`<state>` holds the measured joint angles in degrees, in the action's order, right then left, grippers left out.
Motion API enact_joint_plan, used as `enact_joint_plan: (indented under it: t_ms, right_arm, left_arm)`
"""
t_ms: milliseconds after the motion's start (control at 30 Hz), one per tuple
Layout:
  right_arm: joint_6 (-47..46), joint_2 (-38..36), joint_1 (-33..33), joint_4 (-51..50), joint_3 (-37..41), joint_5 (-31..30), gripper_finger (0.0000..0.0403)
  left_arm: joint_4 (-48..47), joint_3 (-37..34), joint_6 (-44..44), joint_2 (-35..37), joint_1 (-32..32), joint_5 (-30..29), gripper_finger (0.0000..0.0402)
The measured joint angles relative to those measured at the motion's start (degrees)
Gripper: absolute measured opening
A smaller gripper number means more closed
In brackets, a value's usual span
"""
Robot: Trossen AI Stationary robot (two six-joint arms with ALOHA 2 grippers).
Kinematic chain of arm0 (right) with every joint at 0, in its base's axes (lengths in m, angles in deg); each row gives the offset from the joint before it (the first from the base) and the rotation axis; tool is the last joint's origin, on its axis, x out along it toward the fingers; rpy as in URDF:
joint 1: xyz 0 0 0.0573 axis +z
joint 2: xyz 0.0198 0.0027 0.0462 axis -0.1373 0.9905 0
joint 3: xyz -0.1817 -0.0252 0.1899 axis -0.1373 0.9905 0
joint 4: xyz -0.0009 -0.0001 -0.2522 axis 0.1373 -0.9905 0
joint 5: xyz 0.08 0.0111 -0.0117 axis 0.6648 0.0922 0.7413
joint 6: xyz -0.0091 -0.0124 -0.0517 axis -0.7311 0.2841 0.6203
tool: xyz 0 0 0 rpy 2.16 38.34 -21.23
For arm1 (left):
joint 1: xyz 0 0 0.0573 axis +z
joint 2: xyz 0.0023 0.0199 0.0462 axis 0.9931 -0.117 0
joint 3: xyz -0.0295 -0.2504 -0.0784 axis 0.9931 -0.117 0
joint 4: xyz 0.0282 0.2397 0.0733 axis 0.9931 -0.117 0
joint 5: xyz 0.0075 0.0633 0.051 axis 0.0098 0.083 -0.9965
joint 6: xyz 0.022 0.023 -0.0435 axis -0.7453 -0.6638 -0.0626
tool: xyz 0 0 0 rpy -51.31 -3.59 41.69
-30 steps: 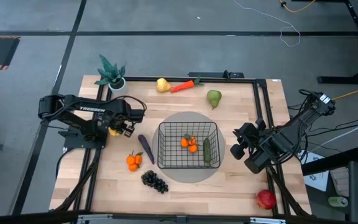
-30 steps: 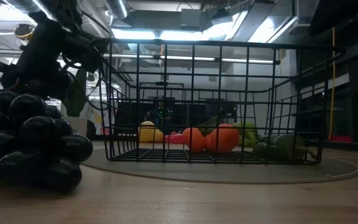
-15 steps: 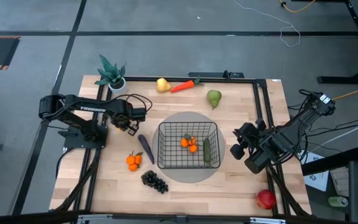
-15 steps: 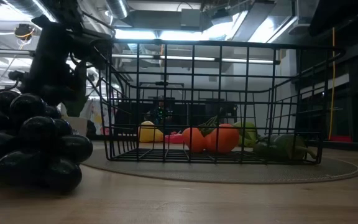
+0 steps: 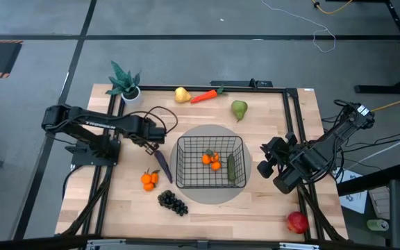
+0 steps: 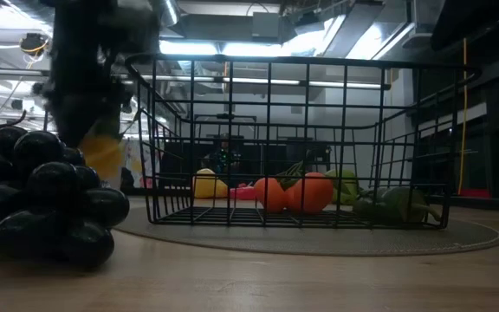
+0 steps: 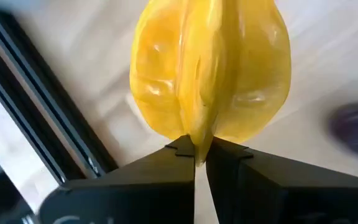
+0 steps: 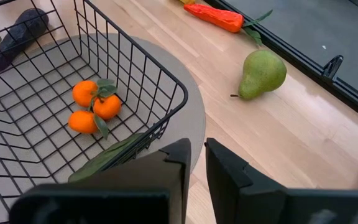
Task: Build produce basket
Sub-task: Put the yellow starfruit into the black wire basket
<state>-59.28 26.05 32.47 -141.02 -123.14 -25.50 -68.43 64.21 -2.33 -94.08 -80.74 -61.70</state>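
Observation:
My left gripper [image 5: 153, 136] hovers left of the black wire basket [image 5: 179, 163], shut on a yellow star fruit. The arm hides the star fruit in the high view; in the low view it is a yellow blur [image 6: 106, 154] under the arm. In the basket lie oranges [image 5: 212, 160] and a green cucumber [image 5: 232, 169]. On the table lie a purple eggplant [image 5: 162, 165], more oranges [image 5: 148, 180] and dark grapes [image 5: 173, 202]. My right gripper [image 5: 266, 158] waits right of the basket, slightly open, nothing between its fingers [image 8: 185, 158]. My left gripper pinches a thin ridge at the star fruit's near end [image 7: 197, 138] between its two fingertips. The fingers come from above and point down. The star fruit hangs below them, seemingly clear of the table.
A yellow pear [image 5: 181, 94], carrot [image 5: 205, 96] and green pear [image 5: 239, 109] lie near the far edge, a potted plant [image 5: 125, 82] at the far left corner, a red apple [image 5: 297, 222] at the near right. The basket stands on a round grey mat [image 5: 210, 197].
My left gripper has shut on the yellow star fruit and gone toward the table's right, closer to the basket and over the eggplant's far end, taking the star fruit along.

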Motion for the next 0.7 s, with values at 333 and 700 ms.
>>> enact_joint_plan:
  t_ms: [333,700]
  right_arm:
    - [0.11,0.0,0.0,-0.04,0.0,0.0,0.0043]
    - [0.22,0.0,0.01,-0.44,0.02,0.0,0.0043]
  left_arm:
    - [2.52,21.81,-11.01,0.04,-9.93,-18.38,0.0001]
    - [33.23,25.05,-38.86,-1.74,-13.96,1.99,0.0028]
